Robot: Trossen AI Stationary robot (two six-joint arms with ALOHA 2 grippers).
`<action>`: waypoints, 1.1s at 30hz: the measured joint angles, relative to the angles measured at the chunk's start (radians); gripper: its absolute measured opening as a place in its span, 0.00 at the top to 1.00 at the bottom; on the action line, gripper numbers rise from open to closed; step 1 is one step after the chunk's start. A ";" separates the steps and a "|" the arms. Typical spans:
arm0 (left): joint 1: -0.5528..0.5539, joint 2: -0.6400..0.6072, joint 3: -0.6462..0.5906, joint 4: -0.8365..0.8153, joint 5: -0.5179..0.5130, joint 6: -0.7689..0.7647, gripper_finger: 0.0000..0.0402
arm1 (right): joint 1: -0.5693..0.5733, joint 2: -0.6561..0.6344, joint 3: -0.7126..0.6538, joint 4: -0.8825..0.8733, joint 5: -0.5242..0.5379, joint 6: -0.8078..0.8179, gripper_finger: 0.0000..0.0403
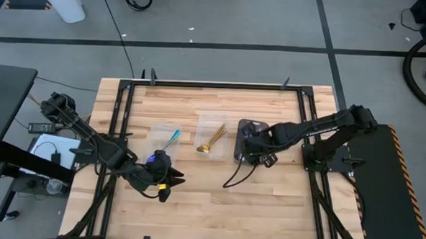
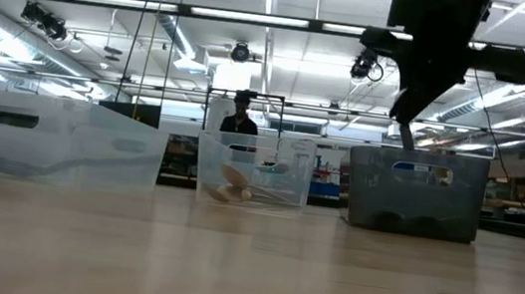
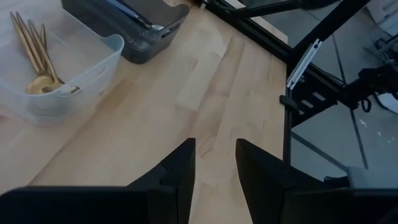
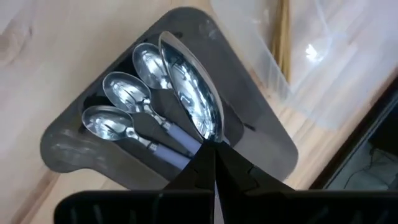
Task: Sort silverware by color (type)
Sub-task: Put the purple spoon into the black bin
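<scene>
on the near part of the wooden tabletop (image 1: pixel 216 206) the left gripper (image 1: pixel 168 182) hovers over bare wood, its fingers (image 3: pixel 180 168) set a narrow gap apart with nothing between them. just beyond it stands a clear tub (image 1: pixel 163 137) with a teal-handled spoon (image 1: pixel 172 139) lying inside. the next clear tub (image 1: pixel 212 137), toward the middle, holds the gold spoons (image 1: pixel 212 142), their handles lying side by side and their bowls together at one end; the left wrist view shows them too (image 3: pixel 34 59). right of that sits the dark grey tray (image 1: pixel 250 128). the right gripper (image 1: pixel 253 154) hangs over this tray, fingers closed on the end of a silver spoon (image 4: pixel 193 93), whose bowl points out over the tray. under it three more silver spoons (image 4: pixel 124 106) lie fanned in the tray's hollow, bowls up. in the low view the two clear tubs and the grey tray stand in a row, and far behind them a person (image 2: pixel 239 114) stands in the room.
</scene>
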 joint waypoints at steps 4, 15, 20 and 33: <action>0.000 0.000 0.000 0.000 -0.002 -0.009 0.69 | -0.014 0.000 -0.056 0.052 -0.004 -0.044 0.98; -0.011 0.000 0.000 0.000 -0.002 -0.013 0.69 | -0.060 0.000 -0.182 0.135 -0.036 -0.047 0.98; -0.019 0.000 0.000 0.000 0.000 -0.013 0.69 | -0.069 0.000 -0.231 0.197 -0.057 -0.047 0.98; -0.018 0.000 0.000 0.000 0.000 -0.008 0.69 | -0.074 0.000 -0.336 0.345 -0.099 -0.036 0.98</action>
